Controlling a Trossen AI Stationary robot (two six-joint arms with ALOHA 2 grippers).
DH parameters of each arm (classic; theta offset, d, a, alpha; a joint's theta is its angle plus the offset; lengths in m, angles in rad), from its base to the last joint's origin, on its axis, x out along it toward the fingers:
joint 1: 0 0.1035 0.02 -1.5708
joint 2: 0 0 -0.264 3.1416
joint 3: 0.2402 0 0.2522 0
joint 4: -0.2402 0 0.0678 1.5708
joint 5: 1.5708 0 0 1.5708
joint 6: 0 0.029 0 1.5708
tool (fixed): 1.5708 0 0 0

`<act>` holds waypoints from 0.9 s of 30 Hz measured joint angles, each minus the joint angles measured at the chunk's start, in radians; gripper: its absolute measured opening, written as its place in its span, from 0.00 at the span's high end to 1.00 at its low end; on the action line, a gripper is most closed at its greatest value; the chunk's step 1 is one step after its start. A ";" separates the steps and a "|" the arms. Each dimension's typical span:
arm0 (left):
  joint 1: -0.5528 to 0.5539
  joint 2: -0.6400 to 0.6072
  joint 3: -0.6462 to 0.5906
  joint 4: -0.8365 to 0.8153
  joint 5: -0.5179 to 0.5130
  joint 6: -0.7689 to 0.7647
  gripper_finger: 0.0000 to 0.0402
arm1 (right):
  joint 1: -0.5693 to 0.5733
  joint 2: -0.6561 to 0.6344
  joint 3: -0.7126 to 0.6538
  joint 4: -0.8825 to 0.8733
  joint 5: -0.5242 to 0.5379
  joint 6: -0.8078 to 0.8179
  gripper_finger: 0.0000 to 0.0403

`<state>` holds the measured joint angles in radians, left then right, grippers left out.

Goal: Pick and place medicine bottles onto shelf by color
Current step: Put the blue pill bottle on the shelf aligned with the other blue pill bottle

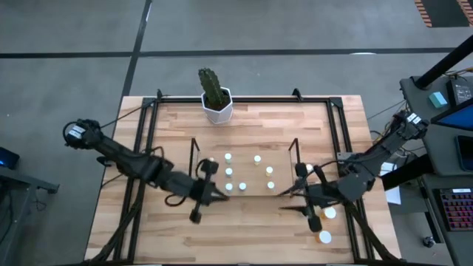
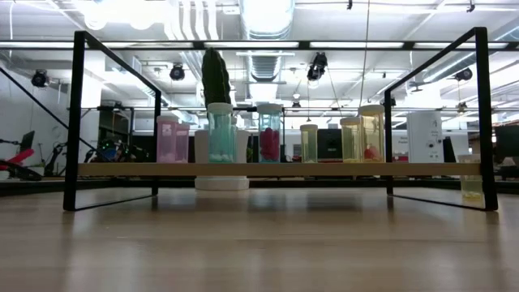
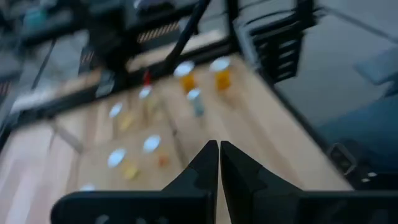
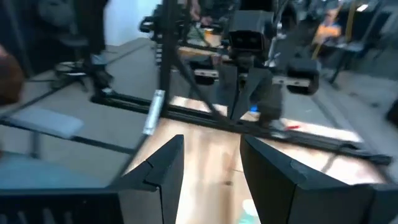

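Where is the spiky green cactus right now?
In the high view the cactus stands in its white pot at the table's far edge, just behind the shelf, nearer the left arm's side.

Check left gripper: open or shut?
Shut. In its wrist view the left gripper has both fingers pressed together, nothing between them; it hovers by the shelf.

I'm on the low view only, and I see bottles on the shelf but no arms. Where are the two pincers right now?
Observer: The left pincer is shut, at the left end of the dark wire-framed, wood-based shelf.
Operator: And the right one?
Observer: The right pincer is open, with nothing between its fingers, at the shelf's right end.
Operator: Any bottles off the shelf?
Observer: Two white-capped medicine bottles stand on the table beside the right arm.
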<state>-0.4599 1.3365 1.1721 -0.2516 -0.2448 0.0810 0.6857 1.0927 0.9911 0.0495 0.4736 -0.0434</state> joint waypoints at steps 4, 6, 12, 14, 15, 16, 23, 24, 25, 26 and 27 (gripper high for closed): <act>-0.068 0.000 -0.015 0.053 -0.004 0.054 1.00 | 0.075 0.095 0.155 -0.179 -0.004 0.163 0.63; -0.090 0.002 -0.016 0.054 -0.004 0.060 1.00 | 0.104 0.152 0.256 -0.309 -0.010 0.284 0.63; -0.134 -0.002 -0.014 0.056 -0.007 0.058 1.00 | 0.181 0.320 0.560 -0.819 -0.005 0.795 0.63; -0.146 -0.003 -0.014 0.058 -0.007 0.057 1.00 | 0.211 0.363 0.629 -0.959 -0.006 0.969 0.63; -0.151 -0.002 -0.014 0.057 -0.007 0.057 1.00 | 0.226 0.381 0.654 -1.020 -0.006 1.049 0.63; -0.156 -0.002 -0.014 0.058 -0.008 0.056 1.00 | 0.239 0.396 0.671 -1.074 -0.006 1.127 0.63; -0.204 -0.003 -0.015 0.060 -0.108 0.057 1.00 | 0.300 0.451 0.632 -1.330 -0.050 1.558 0.67; -0.208 -0.003 -0.015 0.060 -0.118 0.057 1.00 | 0.300 0.455 0.610 -1.341 -0.058 1.587 0.67; -0.212 -0.003 -0.015 0.060 -0.129 0.057 1.00 | 0.299 0.459 0.590 -1.340 -0.060 1.597 0.68; -0.216 -0.003 -0.015 0.060 -0.133 0.057 1.00 | 0.298 0.466 0.569 -1.336 -0.059 1.598 0.69; -0.218 -0.003 -0.016 0.059 -0.134 0.057 1.00 | 0.298 0.472 0.549 -1.331 -0.060 1.603 0.69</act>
<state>-0.6783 1.3338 1.1564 -0.1926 -0.3788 0.1383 0.9838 1.5647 1.5399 -1.2813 0.4139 1.5592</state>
